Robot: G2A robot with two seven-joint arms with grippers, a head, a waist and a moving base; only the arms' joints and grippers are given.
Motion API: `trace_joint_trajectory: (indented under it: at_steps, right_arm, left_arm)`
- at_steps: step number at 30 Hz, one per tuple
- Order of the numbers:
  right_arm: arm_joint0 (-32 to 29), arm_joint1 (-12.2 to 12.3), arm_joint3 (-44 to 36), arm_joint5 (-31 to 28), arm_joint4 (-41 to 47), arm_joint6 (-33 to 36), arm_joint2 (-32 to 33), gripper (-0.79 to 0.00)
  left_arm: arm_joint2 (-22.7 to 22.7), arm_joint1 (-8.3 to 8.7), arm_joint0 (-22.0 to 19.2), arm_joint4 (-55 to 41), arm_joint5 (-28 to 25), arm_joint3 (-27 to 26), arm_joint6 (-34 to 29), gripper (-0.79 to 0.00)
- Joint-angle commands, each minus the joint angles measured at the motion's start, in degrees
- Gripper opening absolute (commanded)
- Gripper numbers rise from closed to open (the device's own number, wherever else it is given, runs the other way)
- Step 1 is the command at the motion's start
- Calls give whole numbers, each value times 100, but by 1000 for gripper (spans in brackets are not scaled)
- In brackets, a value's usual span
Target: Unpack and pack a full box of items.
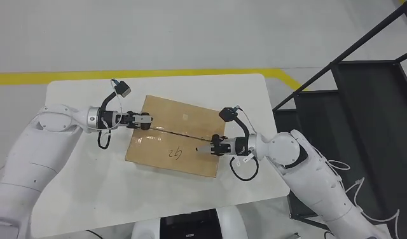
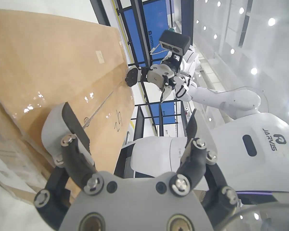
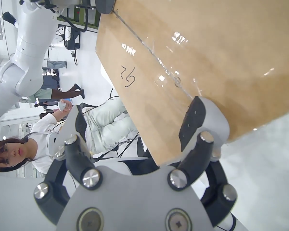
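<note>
The closed flaps of the brown cardboard box (image 1: 172, 121) hide everything inside it. In the left wrist view its near side is cut off at the edge. From above, both pincers show their fingers.

The left pincer (image 1: 147, 120) lies level at the left end of the box's top seam, and the right pincer (image 1: 206, 148) lies at the opposite end, so the two point towards each other along that line.

In the left wrist view the left pincer (image 2: 131, 111) is spread wide and grips nothing. One padded finger (image 2: 69, 123) is over the box top beside the seam, and the other is in the air off the box's edge. The right pincer (image 3: 134, 106) is equally wide and empty. One finger (image 3: 197, 121) is against the box's top edge where the seam ends; whether it presses the cardboard I cannot tell.

The box lies flat and slightly askew in the middle of the white worktop (image 1: 95, 175). Glossy clear tape (image 3: 158, 58) runs along its centre seam. A handwritten black mark (image 1: 175, 153) sits on the nearer flap and a small pale sticker (image 1: 185, 117) on the farther one.
</note>
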Motion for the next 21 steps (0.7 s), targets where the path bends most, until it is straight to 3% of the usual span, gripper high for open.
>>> trace_joint_trajectory:
  at_steps: [1, 8, 12, 17, 21]
  right_arm:
    - [-105, 50, -40, 58, -152, 28, 265, 0]
    - [-813, 282, -100, 132, -1410, 375, 1251, 0]
    - [-1196, 360, 52, -308, -1826, 346, 1595, 0]
    - [-1388, 393, 214, -869, -2939, -53, 1386, 0]
    - [-1151, 346, 597, -971, -3642, -558, 941, 0]
  left_arm:
    - [-36, 15, 3, 72, 61, 2, -59, 0]
    - [-204, 50, 70, 142, 32, -8, -19, 0]
    - [-204, 50, 70, 142, 32, -8, -19, 0]
    - [-204, 50, 70, 142, 32, -8, -19, 0]
    - [-204, 50, 70, 142, 32, -8, -19, 0]
